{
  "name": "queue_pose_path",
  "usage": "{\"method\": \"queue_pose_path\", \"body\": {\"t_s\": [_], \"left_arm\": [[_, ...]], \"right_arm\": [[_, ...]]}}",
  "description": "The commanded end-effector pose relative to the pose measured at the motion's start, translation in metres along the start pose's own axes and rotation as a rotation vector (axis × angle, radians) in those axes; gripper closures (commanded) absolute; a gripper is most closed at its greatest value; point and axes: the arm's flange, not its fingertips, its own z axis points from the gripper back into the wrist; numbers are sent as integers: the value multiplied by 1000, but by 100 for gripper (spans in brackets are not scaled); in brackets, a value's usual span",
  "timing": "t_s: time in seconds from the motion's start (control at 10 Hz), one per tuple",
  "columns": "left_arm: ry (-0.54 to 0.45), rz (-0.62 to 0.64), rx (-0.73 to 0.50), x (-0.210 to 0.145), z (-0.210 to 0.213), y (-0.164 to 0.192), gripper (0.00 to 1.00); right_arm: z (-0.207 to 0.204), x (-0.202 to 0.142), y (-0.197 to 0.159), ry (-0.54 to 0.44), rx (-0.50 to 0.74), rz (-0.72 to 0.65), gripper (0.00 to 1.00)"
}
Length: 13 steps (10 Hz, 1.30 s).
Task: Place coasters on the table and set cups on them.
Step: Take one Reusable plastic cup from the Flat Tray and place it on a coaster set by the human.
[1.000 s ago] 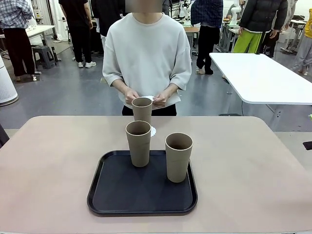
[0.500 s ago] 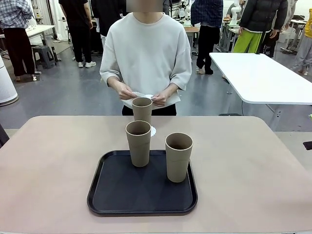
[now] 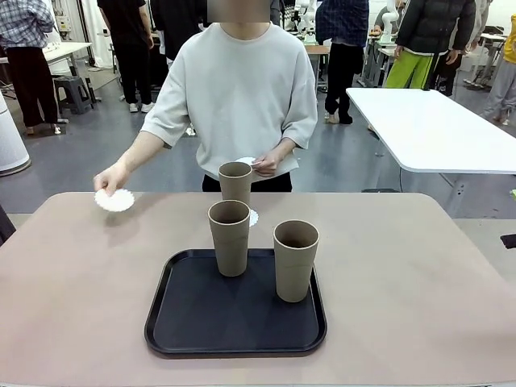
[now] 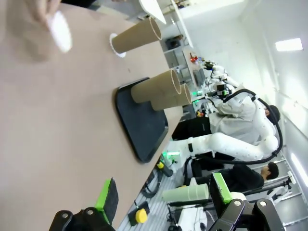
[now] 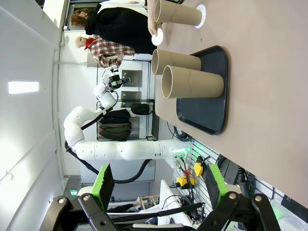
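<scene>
Behind the tray, a tan cup [image 3: 235, 181] stands on a white lacy coaster [image 3: 253, 217] on the beige table [image 3: 81, 274]. Two more cups [image 3: 230, 236] [image 3: 295, 260] stand on the black tray [image 3: 234, 310]. The person's outstretched hand holds a coaster [image 3: 114, 199] just over the table's far left, and the other hand holds more coasters [image 3: 246, 162] at the waist. My left gripper [image 4: 163, 197] is open and holds nothing, raised above the table, far from the cups [image 4: 137, 36] [image 4: 156, 86]. My right gripper [image 5: 158, 185] is open too, away from the cups [image 5: 178, 13] [image 5: 192, 83].
A white table [image 3: 435, 129] stands at the back right, past the beige one. Other people stand farther off in the room. The tray [image 4: 142, 125] sits near the robot's edge of the table [image 5: 269, 96]. Bare tabletop lies to either side of it.
The person's hand has swung from the waist out to the table's far left with one coaster. Cups, tray and both grippers have not moved.
</scene>
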Motion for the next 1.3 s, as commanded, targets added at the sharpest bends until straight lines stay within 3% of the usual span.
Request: {"method": "queue_pose_path", "body": {"t_s": [0.0, 1.2], "left_arm": [[1, -2, -5, 1, 4, -1, 0], [1, -2, -5, 1, 4, -1, 0]], "right_arm": [[0, 1, 0, -4, 8, 0, 0], [0, 1, 0, -4, 8, 0, 0]]}}
